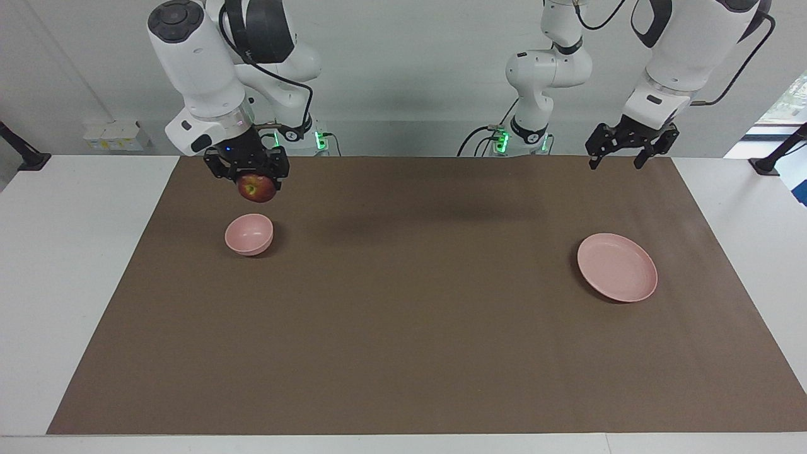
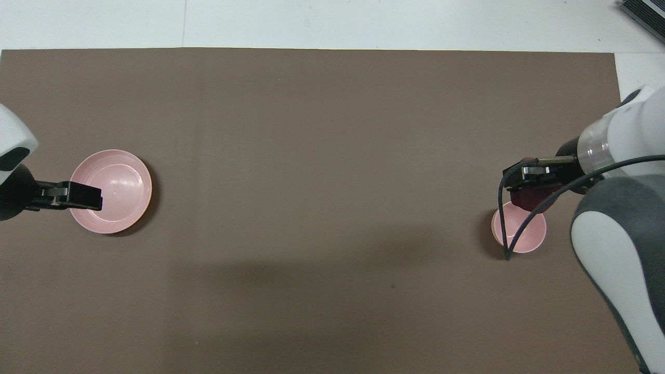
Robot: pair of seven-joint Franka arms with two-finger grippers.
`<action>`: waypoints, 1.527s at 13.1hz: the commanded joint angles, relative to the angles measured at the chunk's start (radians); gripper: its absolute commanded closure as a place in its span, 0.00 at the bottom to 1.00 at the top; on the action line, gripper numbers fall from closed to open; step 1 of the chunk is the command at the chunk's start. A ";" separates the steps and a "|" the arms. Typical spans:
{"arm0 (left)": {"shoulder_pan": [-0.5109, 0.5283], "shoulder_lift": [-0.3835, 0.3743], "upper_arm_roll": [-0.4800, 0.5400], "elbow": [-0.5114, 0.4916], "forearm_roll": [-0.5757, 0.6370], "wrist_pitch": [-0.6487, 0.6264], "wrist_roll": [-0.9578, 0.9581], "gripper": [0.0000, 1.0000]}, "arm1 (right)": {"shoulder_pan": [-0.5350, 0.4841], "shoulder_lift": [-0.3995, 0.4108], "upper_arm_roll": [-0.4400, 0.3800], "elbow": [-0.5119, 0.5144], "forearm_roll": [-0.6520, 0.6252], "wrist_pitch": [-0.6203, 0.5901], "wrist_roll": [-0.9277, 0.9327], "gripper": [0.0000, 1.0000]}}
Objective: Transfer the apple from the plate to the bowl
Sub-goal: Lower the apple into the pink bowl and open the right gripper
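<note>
My right gripper [image 1: 255, 180] is shut on the dark red apple [image 1: 256, 188] and holds it in the air over the small pink bowl [image 1: 249, 234]. In the overhead view the apple [image 2: 530, 198] shows under the right gripper [image 2: 535, 182], over the bowl's [image 2: 522, 234] rim. The bowl is empty. The flat pink plate [image 1: 617, 267] lies empty toward the left arm's end of the table; it also shows in the overhead view [image 2: 117, 189]. My left gripper [image 1: 616, 161] is open and empty, raised over the edge of the plate, with one finger [image 2: 80, 196] over it from above.
A brown mat [image 1: 403, 302] covers the table between the bowl and the plate. White table margins [image 1: 69, 265] flank the mat at both ends.
</note>
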State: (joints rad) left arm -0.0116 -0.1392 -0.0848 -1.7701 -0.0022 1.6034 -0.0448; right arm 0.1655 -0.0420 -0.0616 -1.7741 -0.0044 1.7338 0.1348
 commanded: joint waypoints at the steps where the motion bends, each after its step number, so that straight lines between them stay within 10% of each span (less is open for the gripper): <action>1: 0.015 0.001 -0.010 0.006 0.016 -0.042 0.013 0.00 | -0.037 -0.165 0.011 -0.265 -0.070 0.207 -0.021 1.00; 11: 0.067 -0.050 -0.007 0.043 -0.012 -0.048 0.028 0.00 | -0.175 -0.185 0.011 -0.712 -0.173 0.754 -0.020 1.00; 20: 0.076 -0.056 -0.009 0.063 -0.073 -0.056 0.017 0.00 | -0.235 -0.133 0.011 -0.866 -0.197 1.015 -0.020 1.00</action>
State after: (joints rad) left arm 0.0444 -0.1877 -0.0835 -1.7193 -0.0590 1.5748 -0.0333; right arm -0.0492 -0.1708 -0.0605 -2.6277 -0.1785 2.7150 0.1309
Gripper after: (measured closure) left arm 0.000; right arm 0.242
